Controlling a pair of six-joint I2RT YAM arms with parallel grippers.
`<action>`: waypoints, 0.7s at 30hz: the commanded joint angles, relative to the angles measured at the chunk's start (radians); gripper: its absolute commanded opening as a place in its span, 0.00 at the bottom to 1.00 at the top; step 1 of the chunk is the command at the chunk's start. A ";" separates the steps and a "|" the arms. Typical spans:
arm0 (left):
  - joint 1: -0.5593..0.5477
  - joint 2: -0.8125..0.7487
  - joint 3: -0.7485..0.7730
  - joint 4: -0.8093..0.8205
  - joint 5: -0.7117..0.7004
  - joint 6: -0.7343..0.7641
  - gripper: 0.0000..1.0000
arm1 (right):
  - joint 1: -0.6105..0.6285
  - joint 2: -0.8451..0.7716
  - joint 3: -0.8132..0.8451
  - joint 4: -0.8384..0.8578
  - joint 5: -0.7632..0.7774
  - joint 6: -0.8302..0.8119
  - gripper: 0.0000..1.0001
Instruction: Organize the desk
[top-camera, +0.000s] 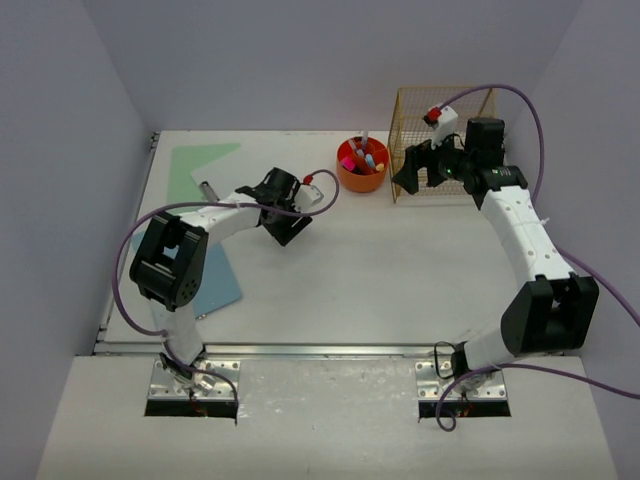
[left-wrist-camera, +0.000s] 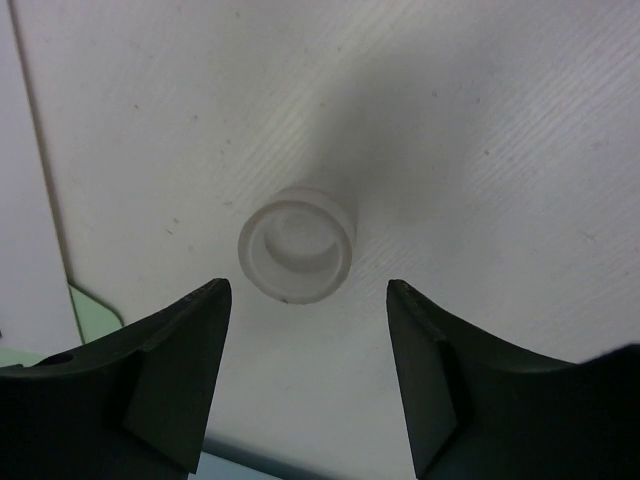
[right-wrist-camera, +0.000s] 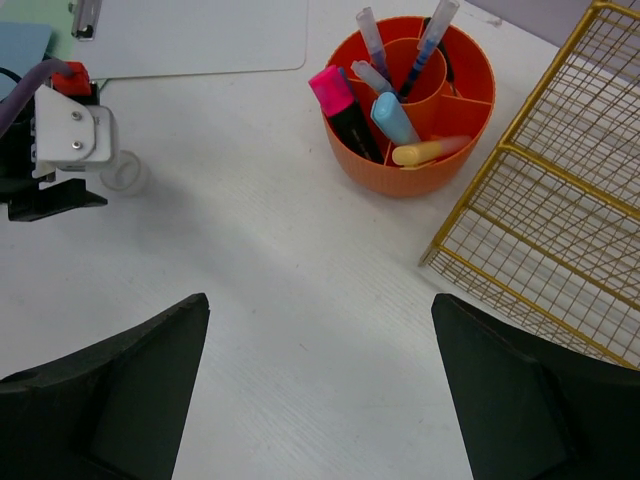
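Below my left hand, on the bare white tabletop, stands a small translucent cap. It lies just ahead of the fingertips, centred on the gap, touching neither finger. Its axis is near upright, with the open mouth facing me. Left hand: fingers apart, holding nothing. Right hand: fingers wide apart, empty, near the pen holder and wire rack, well apart from the cap. The left arm is nearer; I judge a straight descent suffices.
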 joint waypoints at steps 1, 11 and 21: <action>-0.002 -0.052 -0.042 0.010 -0.010 0.049 0.61 | -0.014 -0.029 -0.036 0.036 -0.065 0.027 0.93; -0.004 -0.020 -0.038 0.014 0.051 0.036 0.39 | -0.015 -0.025 -0.048 0.043 -0.082 0.038 0.91; -0.006 0.023 -0.028 0.031 0.090 0.041 0.31 | -0.013 -0.004 -0.051 0.048 -0.103 0.046 0.90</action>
